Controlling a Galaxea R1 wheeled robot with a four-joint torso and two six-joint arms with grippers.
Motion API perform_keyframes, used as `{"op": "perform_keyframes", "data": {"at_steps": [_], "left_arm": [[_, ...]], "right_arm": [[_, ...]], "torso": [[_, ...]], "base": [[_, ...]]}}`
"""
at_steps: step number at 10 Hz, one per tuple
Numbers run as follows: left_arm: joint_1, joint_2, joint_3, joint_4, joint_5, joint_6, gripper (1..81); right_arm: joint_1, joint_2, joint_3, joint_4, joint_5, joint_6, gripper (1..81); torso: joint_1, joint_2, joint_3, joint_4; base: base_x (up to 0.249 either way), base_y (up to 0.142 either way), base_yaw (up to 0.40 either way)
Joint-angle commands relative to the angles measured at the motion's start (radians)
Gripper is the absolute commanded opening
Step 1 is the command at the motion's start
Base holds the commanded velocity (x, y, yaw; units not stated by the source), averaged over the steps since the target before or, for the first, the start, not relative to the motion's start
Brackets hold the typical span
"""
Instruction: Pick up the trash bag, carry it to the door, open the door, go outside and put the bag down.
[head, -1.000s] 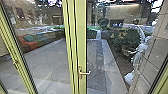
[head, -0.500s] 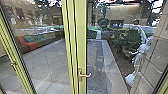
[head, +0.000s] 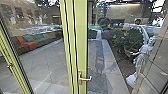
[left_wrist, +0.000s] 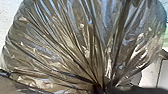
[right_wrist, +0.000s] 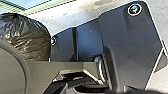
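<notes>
Handle of brass-coloured metal (head: 85, 79) sits near six o'clock in the head view, on a pale green door frame (head: 81, 42) beside glass panes. In the left wrist view, a shiny, dark, translucent plastic trash bag (left_wrist: 62, 50) fans out in pleats from its gathered neck, which the left gripper (left_wrist: 98, 87) appears to grasp. It should handle as soft and slippery, bulky rather than heavy, its thin film apt to tear; the bunched neck is the place to hold. The body spreads toward twelve o'clock in the left wrist view, above that grip. In the right wrist view, the bag is just beside the robot's dark base plate (right_wrist: 125, 47); whether they touch, and the right gripper's state, I cannot tell.
</notes>
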Motion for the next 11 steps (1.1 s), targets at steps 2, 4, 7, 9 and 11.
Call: {"op": "perform_keyframes", "data": {"at_steps": [2, 4, 7, 9, 11], "left_arm": [[-0.048, -0.02, 0.015, 0.002, 0.074, 0.003, 1.0], [-0.046, -0.018, 0.015, 0.002, 0.076, 0.003, 1.0], [-0.048, -0.02, 0.016, 0.0, 0.074, 0.001, 1.0], [-0.046, -0.027, 0.029, -0.002, 0.076, 0.001, 1.0], [-0.033, -0.076, 0.108, -0.002, 0.074, 0.001, 1.0]], "right_arm": [[0.02, -0.092, 0.125, -0.011, -0.045, 0.003, 81.1], [0.009, -0.152, 0.206, -0.003, -0.043, 0.005, 81.1], [-0.002, -0.231, 0.327, -0.009, -0.04, 0.008, 81.1], [0.014, -0.382, 0.544, -0.012, -0.034, 0.002, 81.1], [0.017, -0.585, 0.808, -0.011, 0.012, 0.0, 81.1]], "torso": [[0.0, 0.0, 0.0, 0.0], [-0.001, 0.0, 0.0, 0.0], [-0.001, 0.0, 0.0, 0.0], [-0.001, 0.0, 0.0, 0.0], [-0.001, 0.0, 0.0, 0.0]], "base": [[0.0, 0.0, 0.0], [0.0, 0.0, 0.0], [0.0, 0.0, 0.0], [0.0, 0.0, 0.0], [0.0, 0.0, 0.0]]}}
